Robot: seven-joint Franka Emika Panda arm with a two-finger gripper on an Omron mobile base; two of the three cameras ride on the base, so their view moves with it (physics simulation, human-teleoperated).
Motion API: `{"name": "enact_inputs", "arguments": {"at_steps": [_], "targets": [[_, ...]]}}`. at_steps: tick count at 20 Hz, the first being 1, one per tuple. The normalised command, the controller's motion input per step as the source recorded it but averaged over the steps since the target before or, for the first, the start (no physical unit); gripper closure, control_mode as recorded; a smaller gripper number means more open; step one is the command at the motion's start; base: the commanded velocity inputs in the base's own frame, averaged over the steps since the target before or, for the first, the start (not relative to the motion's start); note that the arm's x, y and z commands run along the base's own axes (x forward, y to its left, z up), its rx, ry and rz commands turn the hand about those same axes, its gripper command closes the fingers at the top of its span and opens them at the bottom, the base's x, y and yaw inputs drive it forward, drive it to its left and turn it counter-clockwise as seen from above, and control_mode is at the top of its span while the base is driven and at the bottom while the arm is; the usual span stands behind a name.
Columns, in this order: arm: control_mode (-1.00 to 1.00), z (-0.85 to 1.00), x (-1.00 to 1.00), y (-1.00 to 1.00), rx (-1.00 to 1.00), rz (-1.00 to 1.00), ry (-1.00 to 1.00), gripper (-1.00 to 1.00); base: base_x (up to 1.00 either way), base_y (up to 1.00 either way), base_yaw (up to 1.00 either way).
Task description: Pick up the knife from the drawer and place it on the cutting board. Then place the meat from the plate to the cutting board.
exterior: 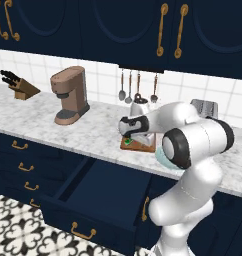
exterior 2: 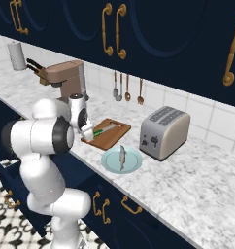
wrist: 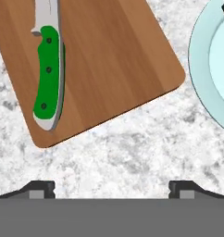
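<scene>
Knife [wrist: 48, 76]: I see it flat on the cutting board [wrist: 109, 55], green handle toward the board's near corner, blade running off the top of the hand view. It lies well inside the edge, so I judge the first half of the task done.

Cutting board: sits on the marble counter [wrist: 132, 152], just beside the plate [wrist: 202, 78], with a strip of bare stone between them. That closeness suits the next transfer (a short carry, by my reckoning).

Plate: the pale teal dish at the counter's front edge in the right base view [exterior 2: 134, 163], in front of the toaster [exterior 2: 164, 131].

Meat [exterior 2: 122, 157]: a slim grey-brown piece lying across the middle of the plate, untouched as far as I can tell. In the hand view just a dark sliver of it peeks in at the top right corner.

Drawer [exterior: 100, 192]: pulled wide out below the counter, and what I can see of its inside is bare.

Claw [wrist: 112, 190]: the two dark tips stand far apart at the bottom of the hand view, spread wide, nothing between them and nothing touching them. It hangs above bare counter near the board's corner, carrying nothing.

Claw from the base cameras: the hand [exterior: 135, 127] hovers over the board's near side.

Next, as I judge it: swing toward the plate and line the fingers up across the meat's narrow width.
</scene>
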Motion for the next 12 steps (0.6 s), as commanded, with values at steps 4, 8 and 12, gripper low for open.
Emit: {"name": "enact_inputs", "arguments": {"at_steps": [4,8,12], "targets": [[-1.0,0.07,-0.97,-0.52,-0.01,0.0,0.0,-1.0,0.0,0.0,0.0],[-1.0,0.44,-0.66,-0.6,-0.11,0.0,0.09,-1.0,0.0,0.0,0.0],[-1.0,0.4,-0.4,-0.61,-0.12,0.03,0.16,-1.0,0.0,0.0,0.0]]}}
